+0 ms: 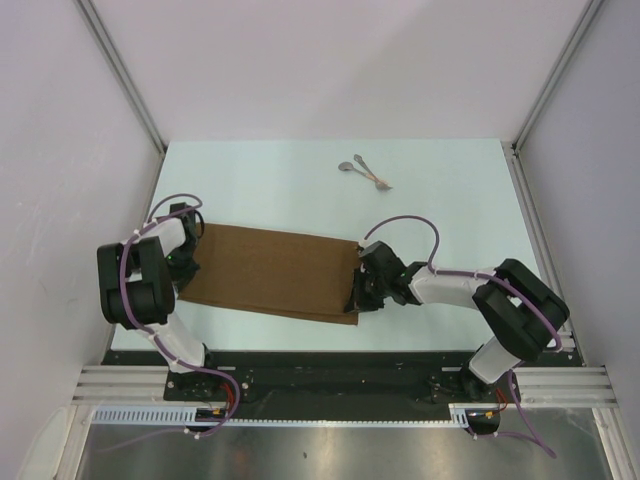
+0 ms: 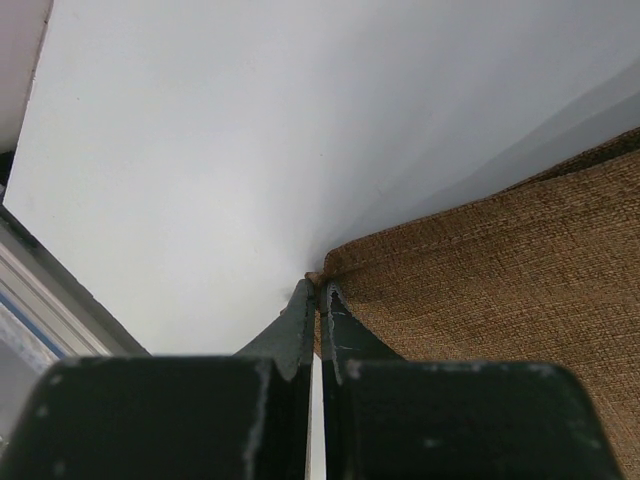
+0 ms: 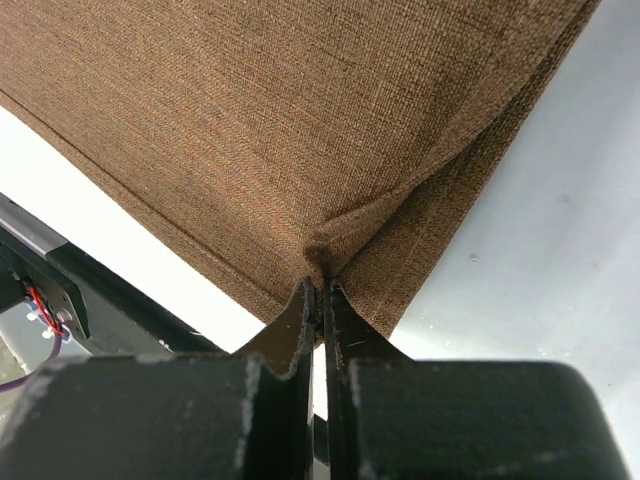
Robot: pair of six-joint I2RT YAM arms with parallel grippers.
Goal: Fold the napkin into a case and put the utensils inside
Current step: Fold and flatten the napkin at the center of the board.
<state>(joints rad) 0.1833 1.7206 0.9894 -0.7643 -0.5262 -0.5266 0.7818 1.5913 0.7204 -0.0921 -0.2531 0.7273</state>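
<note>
Brown napkin (image 1: 270,272) lies flat on the pale bench (image 1: 260,180), near the front edge. It is folded into a long shape, and two layers show at its right end. The left hand (image 2: 320,292) is pinching the cloth's left corner. The right hand (image 3: 320,288) is pinching the near right corner, where the cloth puckers a little. Two silvery utensils (image 1: 365,173) lie close together, well apart from the napkin, toward the far side of the bench.
</note>
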